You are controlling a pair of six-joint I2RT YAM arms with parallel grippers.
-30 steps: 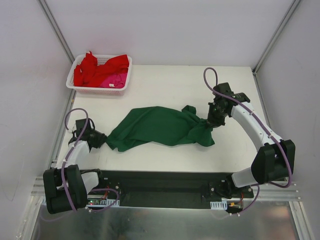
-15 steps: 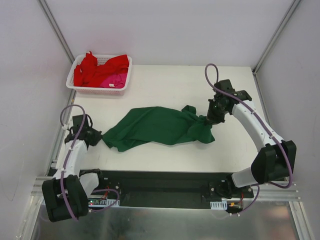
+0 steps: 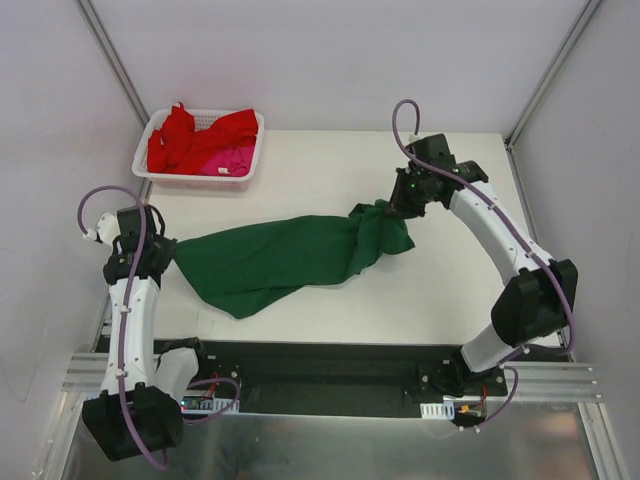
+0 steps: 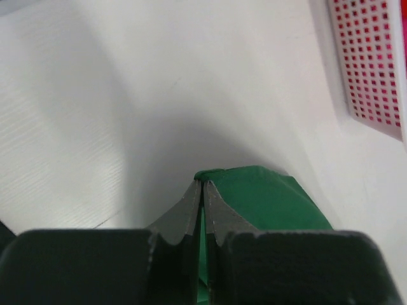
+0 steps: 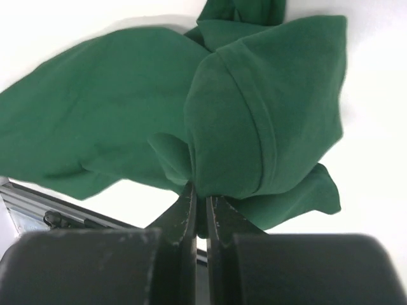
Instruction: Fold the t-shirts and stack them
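A dark green t-shirt (image 3: 275,255) hangs stretched between both grippers above the white table (image 3: 330,165). My left gripper (image 3: 170,253) is shut on the shirt's left corner; in the left wrist view green cloth (image 4: 267,197) is pinched between the closed jaws of that gripper (image 4: 203,184). My right gripper (image 3: 398,206) is shut on the bunched right end, and in the right wrist view the gripper (image 5: 200,200) pinches a hemmed fold (image 5: 254,127). Red (image 3: 185,138) and magenta-pink (image 3: 232,160) t-shirts lie crumpled in the basket.
The white mesh basket (image 3: 150,170) stands at the table's back left corner, and its wall (image 4: 372,63) shows at the right of the left wrist view. Grey enclosure walls rise on both sides. A black base rail (image 3: 320,375) runs along the near edge.
The left gripper closed on the shirt's left corner and pulled it up and leftward. The right gripper lifted its end back and left. The shirt went from crumpled on the table to stretched.
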